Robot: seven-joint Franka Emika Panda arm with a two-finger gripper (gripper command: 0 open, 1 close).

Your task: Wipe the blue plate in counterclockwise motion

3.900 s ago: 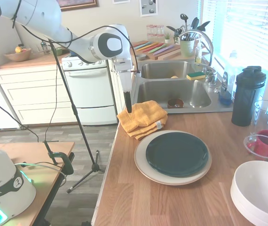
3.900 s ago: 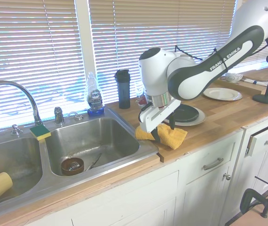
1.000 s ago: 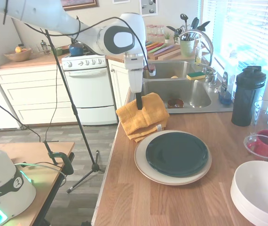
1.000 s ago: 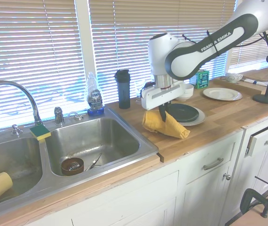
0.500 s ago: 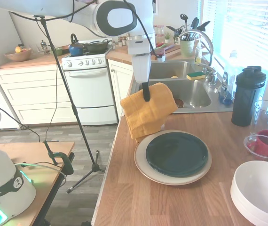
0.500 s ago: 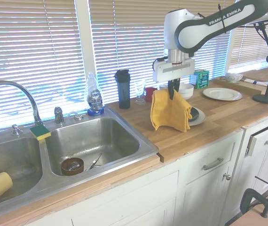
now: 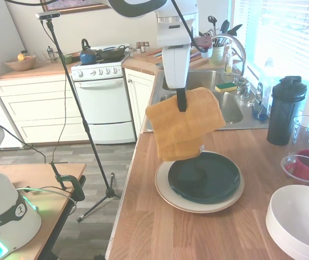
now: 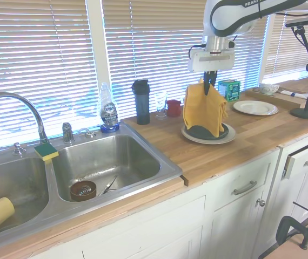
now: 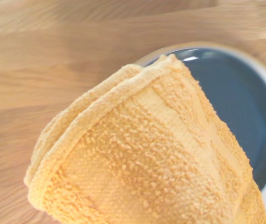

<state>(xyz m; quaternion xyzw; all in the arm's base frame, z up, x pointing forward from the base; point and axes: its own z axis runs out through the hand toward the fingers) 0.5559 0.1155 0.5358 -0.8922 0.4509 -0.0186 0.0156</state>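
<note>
One gripper (image 7: 181,102), jaws clamped on the orange cloth (image 7: 184,130), hangs above the blue plate (image 7: 204,177); plate centre lies toward 5 o'clock, below.

Daylight enters through the window blinds (image 8: 143,48), which are overexposed to near white in both exterior views. The first exterior view is bright and sharp, with slight wide-angle bending at its edges. The blue plate (image 7: 211,179) carries a soft sheen. In the wrist view the yellow cloth (image 9: 156,158) is in focus; the wooden counter (image 9: 53,56) behind it is blurred.
</note>
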